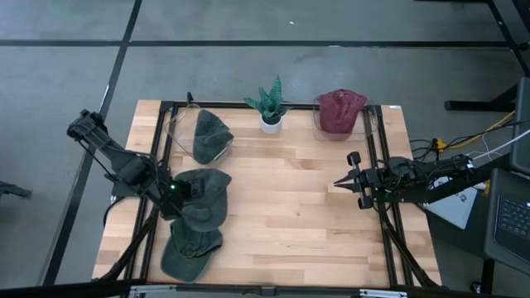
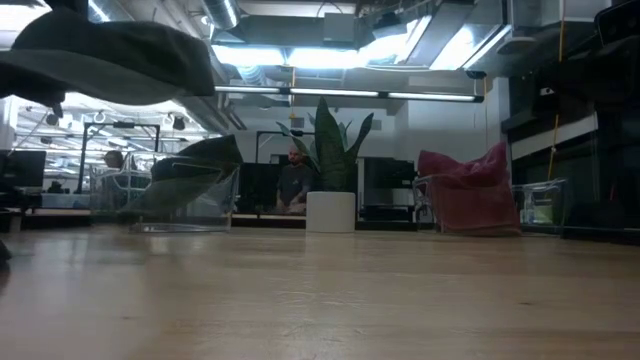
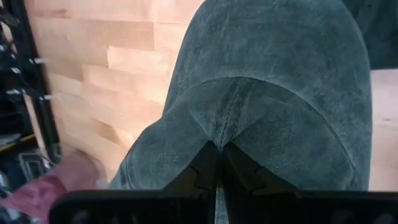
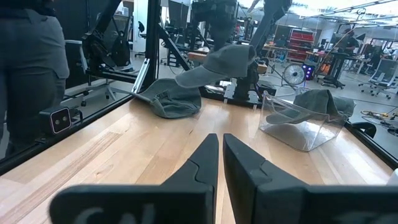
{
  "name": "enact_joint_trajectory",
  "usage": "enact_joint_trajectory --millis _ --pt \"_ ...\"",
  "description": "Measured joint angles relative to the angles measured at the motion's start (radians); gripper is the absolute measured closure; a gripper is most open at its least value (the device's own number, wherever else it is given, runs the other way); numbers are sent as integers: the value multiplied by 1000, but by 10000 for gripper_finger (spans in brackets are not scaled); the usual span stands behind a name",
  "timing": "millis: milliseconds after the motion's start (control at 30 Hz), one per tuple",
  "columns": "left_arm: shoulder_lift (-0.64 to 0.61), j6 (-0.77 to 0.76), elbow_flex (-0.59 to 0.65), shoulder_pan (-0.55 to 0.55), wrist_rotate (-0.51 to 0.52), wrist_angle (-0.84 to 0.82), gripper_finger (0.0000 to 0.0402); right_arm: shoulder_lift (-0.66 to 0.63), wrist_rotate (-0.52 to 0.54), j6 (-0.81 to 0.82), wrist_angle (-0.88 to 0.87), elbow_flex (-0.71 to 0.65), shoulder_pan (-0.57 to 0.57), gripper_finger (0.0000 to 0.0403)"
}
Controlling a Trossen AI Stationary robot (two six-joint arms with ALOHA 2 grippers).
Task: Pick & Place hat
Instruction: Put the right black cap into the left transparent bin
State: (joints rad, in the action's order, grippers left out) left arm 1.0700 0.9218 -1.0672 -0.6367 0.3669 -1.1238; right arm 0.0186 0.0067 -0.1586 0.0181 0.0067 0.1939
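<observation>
The wooden tabletop (image 1: 298, 223) carries everything, framed by black rails along its left and right edges. Near the left edge, the left tool (image 1: 175, 197) is clamped shut on a grey-green hat (image 1: 203, 199), its two fingers (image 3: 202, 171) pinched together on the fabric just behind the crown's seam; the hat hangs lifted off the wood, its brim spreading out from the tool toward the tabletop's front edge. In the low view this raised hat (image 2: 110, 60) floats high above the surface. A second hat of the same colour (image 1: 190, 251) lies flat at the front left corner, partly beneath the lifted one. A third hat (image 1: 209, 135) rests inside a clear bin (image 1: 178, 128) by the back edge, left of centre. Another clear bin (image 1: 368, 120) toward the back right corner holds a dark red cloth (image 1: 339, 110). Between the two bins, at the back edge, stands a small plant in a white pot (image 1: 271, 108). The right tool (image 1: 348, 184) waits near the right edge, well apart from every hat, its fingers drawn narrow with only a thin gap and holding nothing
</observation>
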Motion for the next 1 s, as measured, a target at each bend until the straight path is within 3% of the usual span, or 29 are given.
enact_joint_trajectory --millis 633,767,1000 --pt "-98 365 11 -54 276 -65 398 0 0 0 0 0 0 377" --pt "-153 415 31 -21 347 -69 398 0 0 0 0 0 0 377" --pt "-240 463 33 110 378 -68 398 0 0 0 0 0 0 377"
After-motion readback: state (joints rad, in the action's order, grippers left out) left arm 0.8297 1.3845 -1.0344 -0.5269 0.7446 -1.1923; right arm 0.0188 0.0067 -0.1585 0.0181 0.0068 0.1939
